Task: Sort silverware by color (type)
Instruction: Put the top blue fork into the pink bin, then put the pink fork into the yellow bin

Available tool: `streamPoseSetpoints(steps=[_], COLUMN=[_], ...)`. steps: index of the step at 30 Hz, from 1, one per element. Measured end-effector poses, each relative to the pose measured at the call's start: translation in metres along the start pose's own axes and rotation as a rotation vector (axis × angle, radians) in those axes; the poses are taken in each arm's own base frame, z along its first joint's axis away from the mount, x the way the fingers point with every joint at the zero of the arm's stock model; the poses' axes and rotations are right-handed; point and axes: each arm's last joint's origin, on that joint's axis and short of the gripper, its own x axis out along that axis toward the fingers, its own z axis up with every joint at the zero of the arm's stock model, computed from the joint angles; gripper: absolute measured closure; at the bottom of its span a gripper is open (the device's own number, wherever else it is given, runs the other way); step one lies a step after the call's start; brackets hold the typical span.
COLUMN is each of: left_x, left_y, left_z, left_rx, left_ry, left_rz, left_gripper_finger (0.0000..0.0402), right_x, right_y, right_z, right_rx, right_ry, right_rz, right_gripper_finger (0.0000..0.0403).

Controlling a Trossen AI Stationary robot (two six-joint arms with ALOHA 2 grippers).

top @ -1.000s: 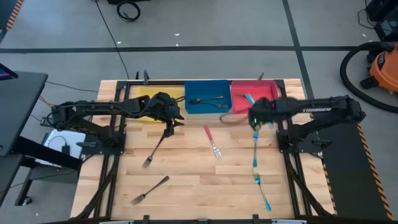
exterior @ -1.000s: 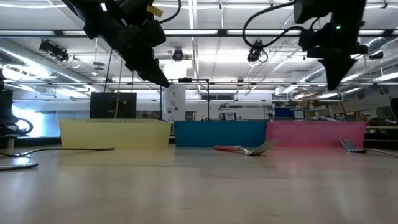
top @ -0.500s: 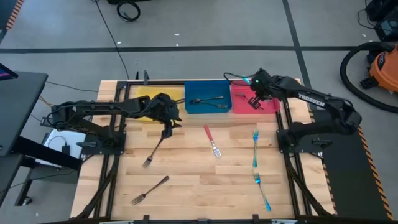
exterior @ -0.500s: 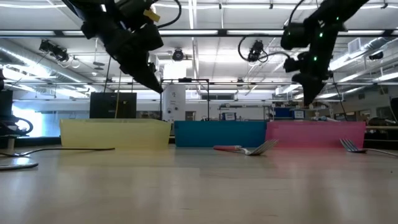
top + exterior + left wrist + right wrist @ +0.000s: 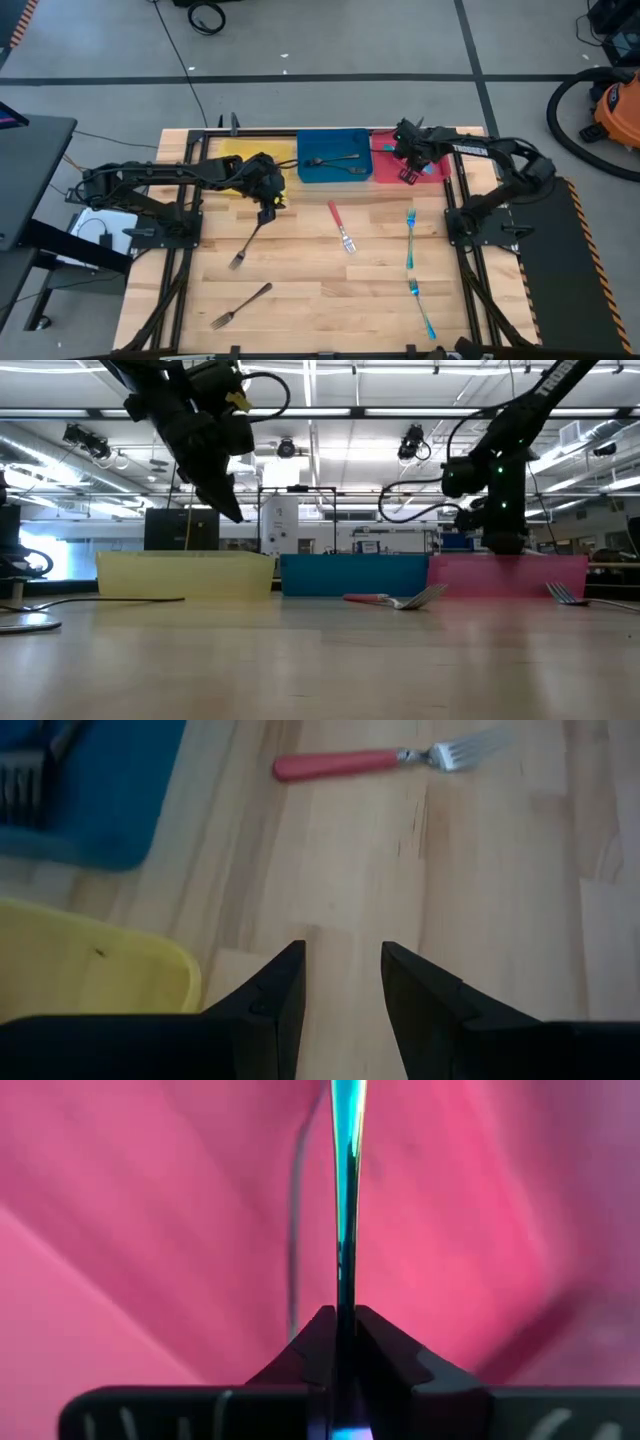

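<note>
My right claw (image 5: 345,1342) pinched a teal utensil (image 5: 346,1200) over the red bin (image 5: 385,165) at upper right. The blue bin (image 5: 312,173) held dark forks (image 5: 332,160). My left claw (image 5: 342,985) gaped empty.

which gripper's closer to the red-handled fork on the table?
Left. The left gripper hangs near the yellow bin, well to the left of the red-handled fork. The right gripper is over the pink bin, farther off, with a teal utensil between its fingers.

high view straight down, low view level at tabletop (both show bins), wrist views close in
</note>
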Motion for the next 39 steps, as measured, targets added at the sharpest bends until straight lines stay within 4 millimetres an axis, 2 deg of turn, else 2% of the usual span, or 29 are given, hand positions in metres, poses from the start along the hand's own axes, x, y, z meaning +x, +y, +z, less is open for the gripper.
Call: streamPoseSetpoints(steps=[6,12,20,28,35,39], left_x=[0.0,0.0,0.0,0.001,0.02,0.03], left_y=[0.0,0.0,0.0,0.0,0.005,0.007], left_z=[-0.005,-0.006,-0.006,-0.006,0.001,0.01], left_rx=[-0.037,-0.018,0.015,-0.008,0.17,0.215], left_ry=[0.052,0.06,0.059,0.066,0.015,-0.004], left_rz=[0.0,0.0,0.0,0.0,0.003,0.005], left_gripper_finger=[0.0269,0.0269,0.0269,0.0269,0.0269,0.0269], right_x=[0.017,0.019,0.006,-0.004,-0.027,-0.04], right_y=[0.003,0.003,-0.001,-0.003,-0.002,0.001], right_z=[0.003,0.004,0.003,0.007,0.022,0.031], right_rx=[-0.026,-0.026,0.0,0.075,0.055,0.042], right_ry=[0.05,0.052,0.008,-0.007,-0.035,-0.068], right_rz=[0.05,0.049,-0.01,0.037,0.041,0.043], right_gripper_finger=[0.0356,0.0355,0.0333,0.0293,0.0279,0.0279])
